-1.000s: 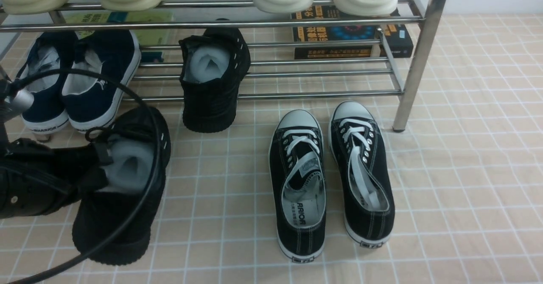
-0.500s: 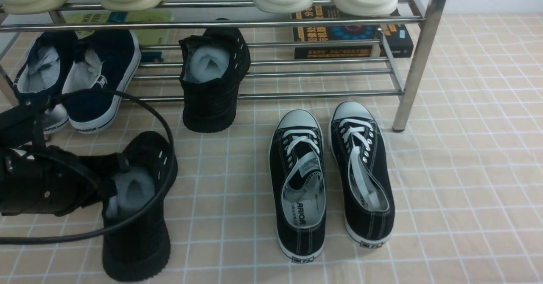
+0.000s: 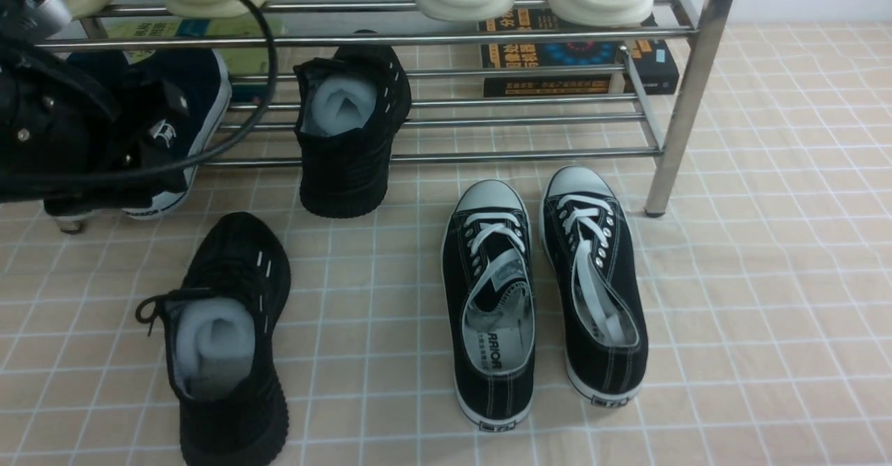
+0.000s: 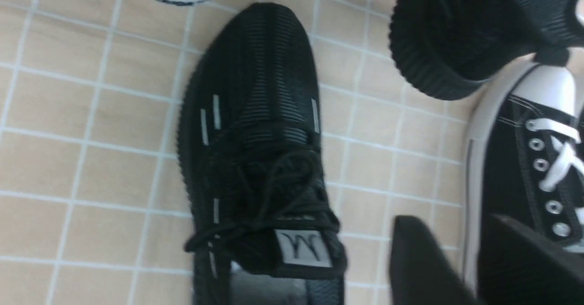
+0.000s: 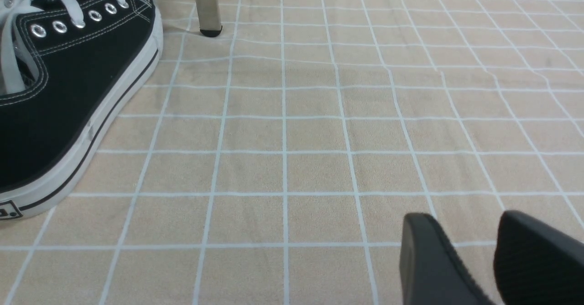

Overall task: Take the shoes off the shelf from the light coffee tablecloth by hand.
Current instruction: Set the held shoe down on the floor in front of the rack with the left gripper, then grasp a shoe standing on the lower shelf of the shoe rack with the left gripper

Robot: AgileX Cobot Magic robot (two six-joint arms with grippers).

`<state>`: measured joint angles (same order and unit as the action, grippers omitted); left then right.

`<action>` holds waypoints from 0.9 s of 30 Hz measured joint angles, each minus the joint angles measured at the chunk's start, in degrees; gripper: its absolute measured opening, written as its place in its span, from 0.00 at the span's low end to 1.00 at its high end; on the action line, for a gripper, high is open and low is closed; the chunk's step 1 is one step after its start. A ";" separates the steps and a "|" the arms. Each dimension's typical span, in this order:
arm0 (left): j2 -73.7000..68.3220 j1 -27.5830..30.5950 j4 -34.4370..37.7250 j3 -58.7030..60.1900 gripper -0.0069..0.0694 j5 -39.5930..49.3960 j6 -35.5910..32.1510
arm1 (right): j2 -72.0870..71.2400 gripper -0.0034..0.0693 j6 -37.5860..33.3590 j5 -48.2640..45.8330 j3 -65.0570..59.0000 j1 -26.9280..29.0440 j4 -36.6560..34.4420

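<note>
left gripper (image 4: 449, 223) narrowly parted, empty, above black knit shoe (image 3: 226, 340) on tablecloth (image 3: 766, 278); second shoe (image 3: 345, 166) on shelf (image 3: 446, 154); right gripper (image 5: 461, 218) parted, empty.

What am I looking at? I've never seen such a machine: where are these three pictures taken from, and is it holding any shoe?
It is a robot with two arms, each ending in jaws. The wide picture comes from a camera between the arms, looking forward; the other two come from cameras on the wrists. The left arm hangs before the metal shelf, jaws open and empty. On the checked tablecloth lies one black knit shoe; its mate leans on the shelf's lower rails. Beside them stands a pair of black canvas sneakers. The right arm's jaws, seen only by its wrist camera, are open over cloth. Nothing is held.
</note>
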<state>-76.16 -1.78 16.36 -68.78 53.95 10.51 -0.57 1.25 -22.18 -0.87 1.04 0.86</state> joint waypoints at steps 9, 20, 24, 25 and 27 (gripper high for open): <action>-11.34 -9.64 -4.84 -9.68 0.16 1.13 5.01 | 0.00 0.38 0.00 0.00 0.00 0.00 -0.05; -24.59 -11.76 -10.51 -20.04 0.60 -5.67 15.00 | 0.00 0.38 0.00 0.00 0.00 0.00 -0.05; -27.12 -11.76 -10.51 -20.58 0.69 -11.09 14.95 | 0.00 0.38 0.00 0.00 0.00 0.00 -0.05; -28.26 -11.76 -10.51 -20.58 0.71 -13.53 14.95 | 0.00 0.38 0.00 0.00 0.00 0.00 -0.05; -29.62 -11.76 -10.51 -20.58 0.71 -14.88 14.95 | 0.00 0.38 0.00 0.00 0.00 0.00 -0.05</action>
<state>-105.78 -13.54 5.85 -89.36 39.06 25.46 -0.57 1.25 -22.18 -0.87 1.04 0.81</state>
